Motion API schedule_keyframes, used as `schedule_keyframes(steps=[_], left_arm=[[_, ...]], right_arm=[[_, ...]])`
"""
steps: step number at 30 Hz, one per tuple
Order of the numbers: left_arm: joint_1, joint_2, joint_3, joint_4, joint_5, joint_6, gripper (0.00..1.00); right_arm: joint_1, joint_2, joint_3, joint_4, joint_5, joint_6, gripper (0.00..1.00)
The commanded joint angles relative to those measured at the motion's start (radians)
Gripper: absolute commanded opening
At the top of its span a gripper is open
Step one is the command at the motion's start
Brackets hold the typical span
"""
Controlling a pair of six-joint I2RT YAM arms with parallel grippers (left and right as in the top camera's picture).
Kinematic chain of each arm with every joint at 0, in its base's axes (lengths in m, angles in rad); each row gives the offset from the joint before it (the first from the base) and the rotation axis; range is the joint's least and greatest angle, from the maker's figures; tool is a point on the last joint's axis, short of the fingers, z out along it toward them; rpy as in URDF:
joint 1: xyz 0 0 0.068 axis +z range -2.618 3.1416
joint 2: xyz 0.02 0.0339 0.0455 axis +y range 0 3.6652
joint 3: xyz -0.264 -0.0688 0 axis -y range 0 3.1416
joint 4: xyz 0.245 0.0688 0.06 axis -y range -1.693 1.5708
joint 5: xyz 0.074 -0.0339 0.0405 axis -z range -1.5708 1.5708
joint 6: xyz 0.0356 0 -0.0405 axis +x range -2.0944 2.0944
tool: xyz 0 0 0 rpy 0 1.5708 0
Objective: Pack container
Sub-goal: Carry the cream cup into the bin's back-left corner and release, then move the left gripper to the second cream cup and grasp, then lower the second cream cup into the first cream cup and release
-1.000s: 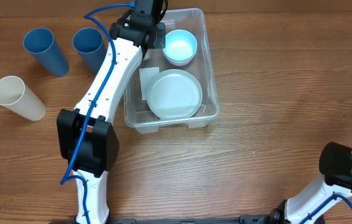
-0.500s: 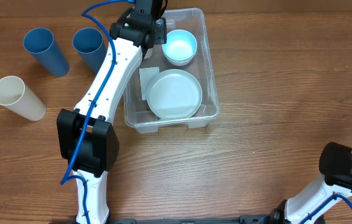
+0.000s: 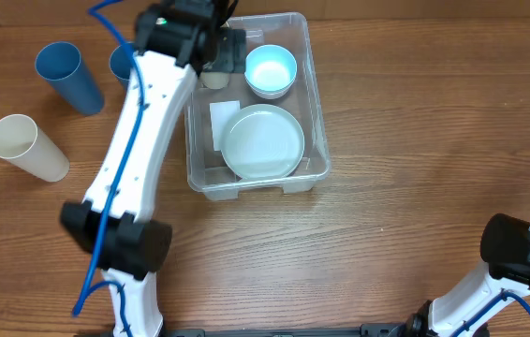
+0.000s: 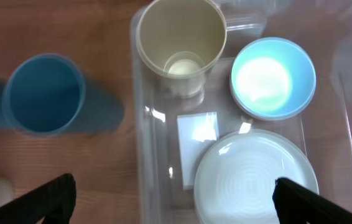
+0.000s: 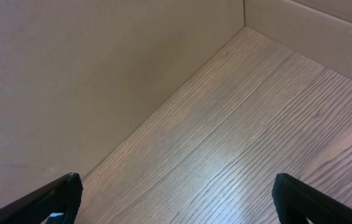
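The container [image 3: 246, 190] sits upper centre of the overhead frame — white plate [image 3: 263, 142] nearest, blue bowl [image 3: 271, 70] and cream cup [image 4: 182, 43] beyond. Left end effector [image 4: 176, 196] above it and right end effector [image 5: 176, 196] over bare surface [image 5: 257, 124] both gape wide, empty.

Readable text: none that I can make out in any of my views.
White label [image 4: 198, 148]: on the base of the container [image 4: 140, 134]; looks blank from my left wrist, no print legible.
Same label from overhead [image 3: 219, 120]: too small to read.
Cream cup [image 4: 182, 43], blue cup [image 4: 42, 93], light blue bowl [image 4: 274, 78], white plate [image 4: 257, 180]: no marks I can read.
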Motion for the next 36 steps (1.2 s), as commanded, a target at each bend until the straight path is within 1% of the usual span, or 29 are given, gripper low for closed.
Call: schedule_keyframes(steps=[1,3,6,7,9,12,15,17,19,21,23,25,28,29,34,36], left_arm=[[0.005,-0.142,0.036,-0.137,0.021,-0.057,1.0],[0.041,-0.203,0.036,-0.235,0.011,-0.099,1.0],[0.133,-0.281,0.036,-0.364,-0.061,-0.168,1.0],[0.168,-0.304,0.026,-0.364,-0.056,-0.154,1.0],[0.263,-0.35,0.004,-0.364,-0.047,-0.164,1.0],[0.415,-0.369,-0.023,-0.364,-0.029,-0.174,1.0],[0.569,-0.366,-0.111,-0.317,-0.013,-0.23,1.0],[0.647,-0.366,-0.222,-0.224,0.045,-0.232,1.0],[0.696,-0.365,-0.356,-0.098,0.076,-0.219,1.0],[0.709,-0.355,-0.47,0.028,0.078,-0.154,1.0],[0.707,-0.333,-0.547,0.133,0.079,-0.056,1.0],[0.706,-0.304,-0.564,0.178,0.079,-0.013,0.97],[0.707,-0.24,-0.565,0.253,0.079,0.072,0.89],[0.707,-0.214,-0.565,0.272,0.079,0.094,0.88],[0.707,-0.093,-0.565,0.279,0.08,0.101,0.88],[0.706,-0.064,-0.565,0.272,0.087,0.1,0.78]], right_arm=[[-0.002,-0.011,0.005,0.005,0.01,0.003,1.0],[-0.002,-0.011,0.005,0.005,0.01,0.003,1.0],[-0.002,-0.011,0.005,0.005,0.011,0.003,1.0],[-0.002,-0.011,0.005,0.005,0.011,0.003,1.0],[-0.002,-0.011,0.005,0.005,0.01,0.003,1.0],[-0.002,-0.011,0.005,0.005,0.011,0.003,1.0],[-0.002,-0.011,0.005,0.005,0.01,0.003,1.0],[-0.002,-0.011,0.005,0.005,0.01,0.003,1.0],[-0.002,-0.011,0.005,0.005,0.011,0.003,1.0],[-0.002,-0.011,0.005,0.005,0.01,0.003,1.0],[-0.002,-0.011,0.005,0.005,0.01,0.003,1.0],[-0.002,-0.011,0.005,0.005,0.011,0.003,1.0],[-0.002,-0.011,0.005,0.005,0.01,0.003,1.0],[-0.002,-0.011,0.005,0.005,0.011,0.003,1.0],[-0.002,-0.011,0.005,0.005,0.011,0.003,1.0],[-0.002,-0.011,0.005,0.005,0.011,0.003,1.0]])
